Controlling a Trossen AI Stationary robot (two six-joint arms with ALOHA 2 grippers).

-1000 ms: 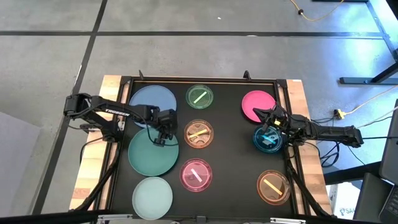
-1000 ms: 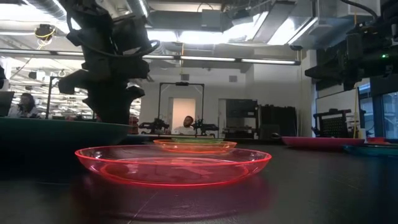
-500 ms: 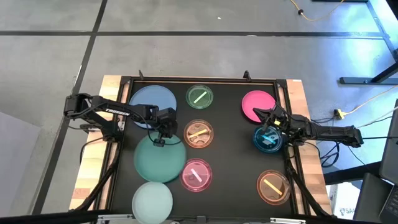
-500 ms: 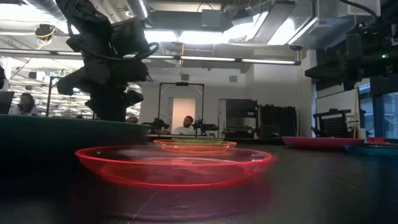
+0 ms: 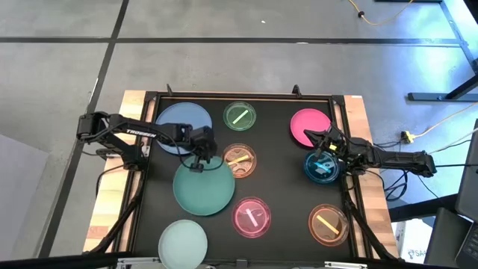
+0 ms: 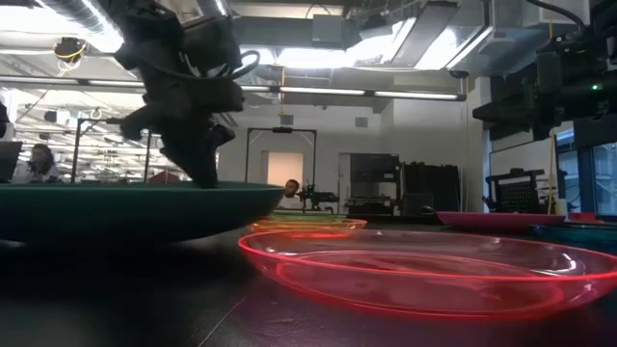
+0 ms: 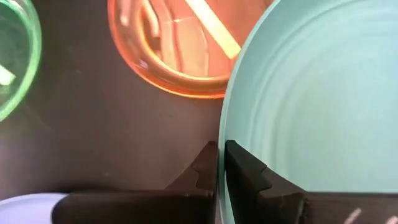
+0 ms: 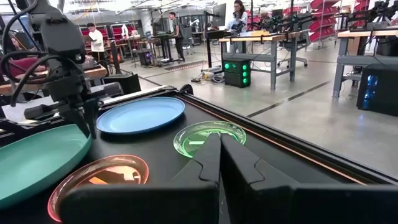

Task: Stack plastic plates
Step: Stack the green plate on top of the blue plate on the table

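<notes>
Gripping the rim of the teal plate (image 5: 204, 188), the left claw (image 5: 198, 162) has its fingers pinched narrow on the plate's edge nearest the far side of the counter (image 5: 280, 161), as the left wrist view shows. I judge the step in hand to be carrying this large plate toward a stack. It sits left of the counter's centre, between the blue plate (image 5: 181, 119) near the far left corner and the pale mint plate (image 5: 183, 240) at the near left edge. Next, the claw would need to lift the teal plate clear and set it squarely onto another large plate. Being round, it has no long axis; it lies nearly flat, open side up. The right claw (image 5: 326, 153), shut and empty, waits above the small blue plate (image 5: 321, 168) near the right edge.
</notes>
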